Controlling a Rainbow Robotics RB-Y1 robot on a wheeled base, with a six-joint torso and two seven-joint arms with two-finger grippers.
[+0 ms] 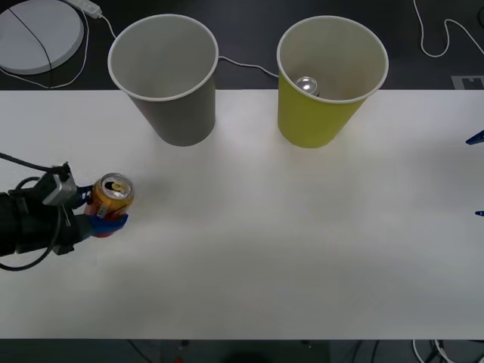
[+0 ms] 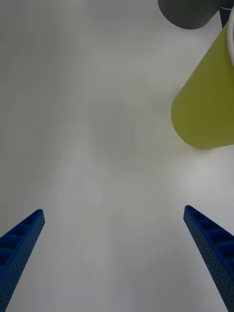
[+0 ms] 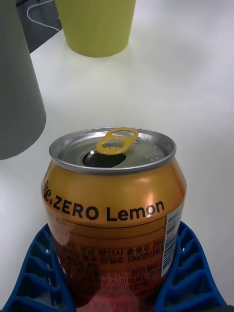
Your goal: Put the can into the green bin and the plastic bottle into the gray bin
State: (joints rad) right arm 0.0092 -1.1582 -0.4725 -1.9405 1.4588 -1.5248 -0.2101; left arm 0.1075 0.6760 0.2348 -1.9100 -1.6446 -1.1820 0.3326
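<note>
Here we see the big white table (image 1: pixel 249 257), wide and bare between the bins and its near edge. At its far edge stand the tall gray cup-shaped bin (image 1: pixel 172 106) and the yellow-green cup-shaped bin (image 1: pixel 318 113), apart. Near the left edge, our left gripper (image 1: pixel 102 215) squeezes the little orange-gold drink can (image 1: pixel 113 195), held tilted above the table. At the right edge, our right gripper (image 2: pixel 114 258) waits with fingers spread wide.

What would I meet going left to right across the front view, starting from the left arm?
Left gripper shut on the orange-gold drink can → large gray cup-shaped bin → yellow-green cup-shaped bin, a silver can top inside it → blue fingers of the right gripper at the right edge.
</note>
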